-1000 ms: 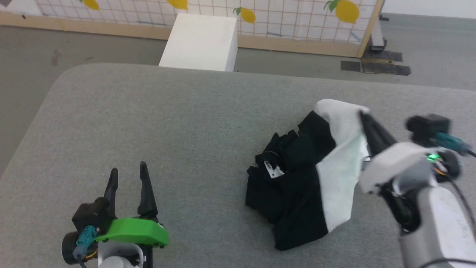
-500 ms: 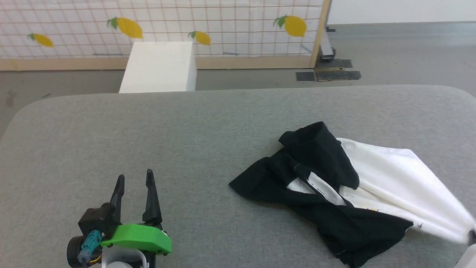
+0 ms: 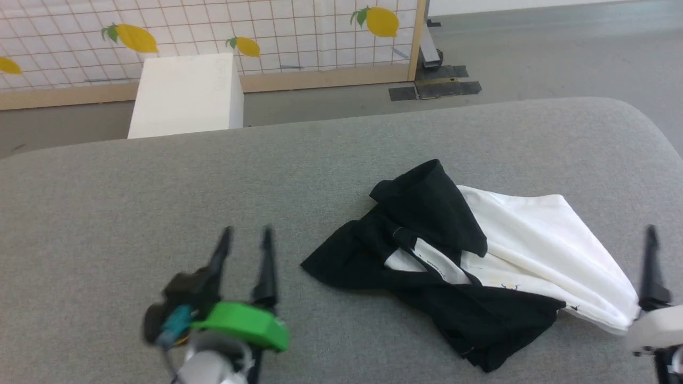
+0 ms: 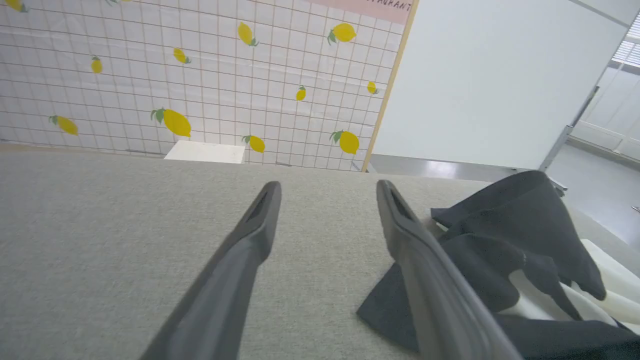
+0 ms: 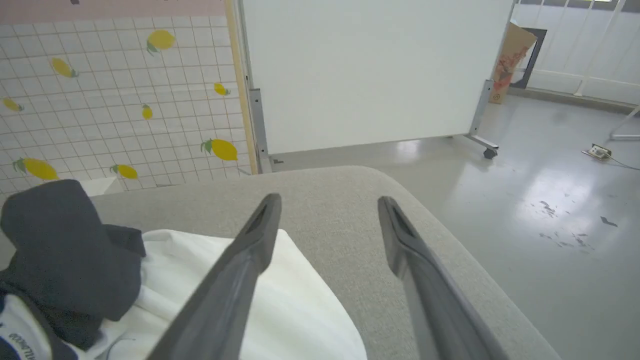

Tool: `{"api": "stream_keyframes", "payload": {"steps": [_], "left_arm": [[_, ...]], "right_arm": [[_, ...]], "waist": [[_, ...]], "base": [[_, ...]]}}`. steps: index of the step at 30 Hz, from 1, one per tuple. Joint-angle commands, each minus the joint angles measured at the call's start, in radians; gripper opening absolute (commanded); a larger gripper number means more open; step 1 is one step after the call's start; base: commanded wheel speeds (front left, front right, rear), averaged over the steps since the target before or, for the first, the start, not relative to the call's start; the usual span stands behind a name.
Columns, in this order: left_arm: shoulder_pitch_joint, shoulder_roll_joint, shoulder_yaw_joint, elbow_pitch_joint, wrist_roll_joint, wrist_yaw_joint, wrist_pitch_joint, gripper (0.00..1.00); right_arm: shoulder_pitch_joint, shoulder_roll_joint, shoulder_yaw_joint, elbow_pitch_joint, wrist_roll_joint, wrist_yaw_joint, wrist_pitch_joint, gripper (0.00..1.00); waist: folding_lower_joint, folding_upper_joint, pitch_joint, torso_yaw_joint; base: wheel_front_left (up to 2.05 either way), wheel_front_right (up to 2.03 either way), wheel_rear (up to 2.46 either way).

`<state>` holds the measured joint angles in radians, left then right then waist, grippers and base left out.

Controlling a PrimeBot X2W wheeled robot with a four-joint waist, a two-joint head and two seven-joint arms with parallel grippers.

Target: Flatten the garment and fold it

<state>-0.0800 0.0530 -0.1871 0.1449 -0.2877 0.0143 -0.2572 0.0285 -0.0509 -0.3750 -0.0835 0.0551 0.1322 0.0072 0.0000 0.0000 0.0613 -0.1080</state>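
Note:
The garment [image 3: 427,213] lies crumpled on the grey table [image 3: 133,186], right of centre, with black folds over a white part [image 3: 539,245] that spreads to the right. My left gripper [image 3: 246,233] stands open and empty just left of the black edge; in the left wrist view the gripper [image 4: 328,186] has the black cloth [image 4: 515,235] to its right. My right gripper [image 5: 330,201] is open with nothing between its fingers, at the white corner [image 5: 300,305]. One of its fingers [image 3: 651,261] rises at the head view's right edge.
A white box [image 3: 184,96] stands on the floor behind the table, before a lemon-print grid screen [image 3: 213,26]. The table's rounded far right corner [image 3: 635,117] is near my right gripper. A white wheeled partition [image 5: 375,75] stands beyond on shiny floor.
My right gripper has opened and let go of the white part, which now lies spread on the table. My left gripper has moved closer to the garment. The head camera has turned.

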Motion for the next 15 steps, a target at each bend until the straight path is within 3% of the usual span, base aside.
{"api": "stream_keyframes", "payload": {"steps": [1,6,15], "left_arm": [[-0.048,-0.003,-0.034,0.011,-0.003,-0.016,-0.004,1.0],[-0.26,-0.003,-0.256,0.099,-0.006,-0.084,0.079,1.0],[-0.603,-0.003,-0.514,0.324,-0.18,-0.1,0.362,1.0]], "right_arm": [[0.009,0.001,0.028,-0.013,0.004,-0.002,-0.012,1.0],[0.004,0.001,0.156,0.001,0.037,-0.002,-0.026,1.0],[-0.039,0.001,0.296,0.047,0.053,-0.002,-0.088,1.0]], "waist": [[0.0,0.0,0.013,-0.012],[0.0,0.0,0.052,-0.027],[0.0,0.0,0.131,-0.089]], "base": [[0.0,0.0,0.0],[0.0,0.0,0.0],[0.0,0.0,0.0]]}}
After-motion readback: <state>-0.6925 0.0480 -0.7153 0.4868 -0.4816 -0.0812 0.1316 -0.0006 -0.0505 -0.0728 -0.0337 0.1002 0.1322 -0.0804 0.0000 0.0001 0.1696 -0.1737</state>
